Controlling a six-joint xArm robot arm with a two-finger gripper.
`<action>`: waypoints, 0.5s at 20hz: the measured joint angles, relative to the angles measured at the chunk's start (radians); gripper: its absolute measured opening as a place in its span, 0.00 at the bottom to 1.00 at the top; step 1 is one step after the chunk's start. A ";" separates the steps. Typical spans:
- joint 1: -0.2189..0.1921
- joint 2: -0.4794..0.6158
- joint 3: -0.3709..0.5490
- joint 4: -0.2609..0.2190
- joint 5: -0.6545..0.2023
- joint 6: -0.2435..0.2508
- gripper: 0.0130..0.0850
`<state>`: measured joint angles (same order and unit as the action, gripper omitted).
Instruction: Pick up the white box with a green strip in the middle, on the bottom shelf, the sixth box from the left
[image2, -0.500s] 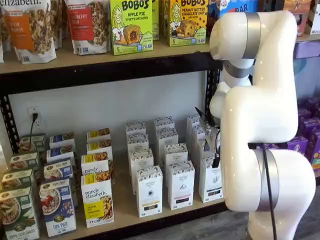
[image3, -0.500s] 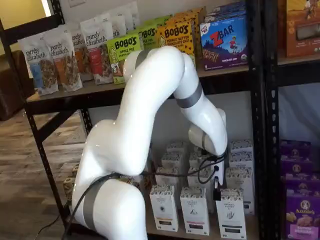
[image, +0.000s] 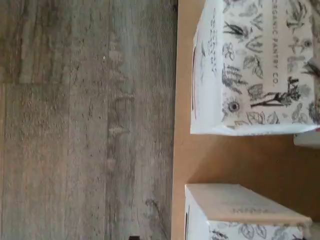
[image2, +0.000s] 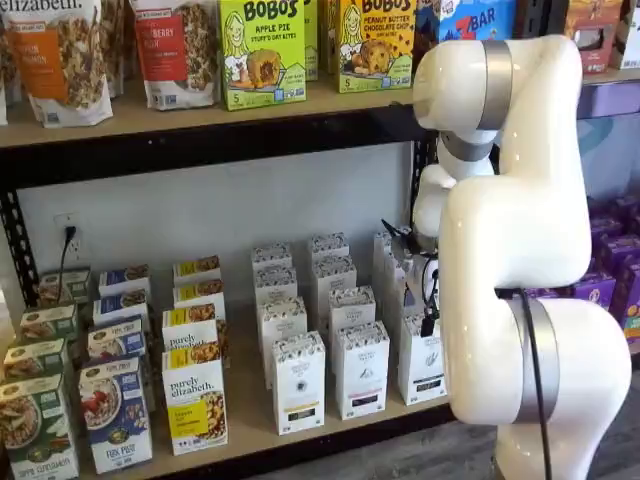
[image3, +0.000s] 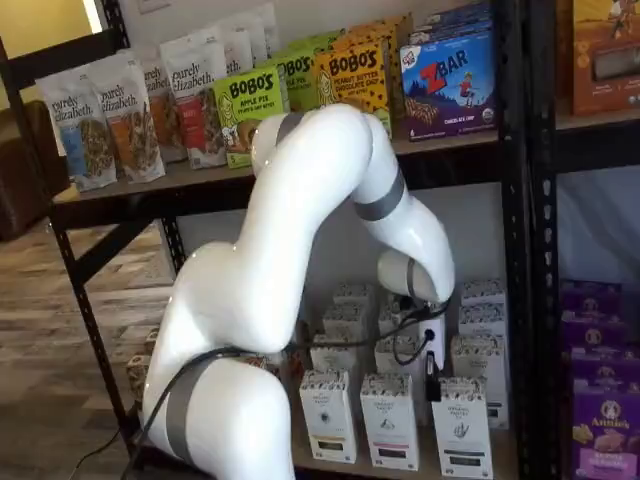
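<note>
The tall narrow white box (image2: 422, 358) stands upright at the front right of the pale wooden bottom shelf (image2: 250, 415). Your black-fingered gripper (image2: 430, 322) hangs at its 12 o'clock; whether the fingers are spread, I cannot tell.

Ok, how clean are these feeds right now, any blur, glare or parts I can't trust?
Wrist view: turned on its side, the white box top sharp enough to read its print, the neighbouring box below soft. Shelf views: evenly lit, no glare; the bottom shelf is slightly soft, and the arm hides part of the row. The claw shows only as a dark sliver, fingers unreadable.
</note>
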<state>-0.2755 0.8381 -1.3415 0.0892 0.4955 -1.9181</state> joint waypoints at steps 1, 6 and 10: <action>-0.002 0.012 -0.015 -0.012 0.001 0.009 1.00; -0.008 0.070 -0.087 -0.047 0.015 0.034 1.00; -0.012 0.145 -0.179 -0.134 0.039 0.105 1.00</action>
<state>-0.2876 0.9827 -1.5206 -0.0450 0.5350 -1.8127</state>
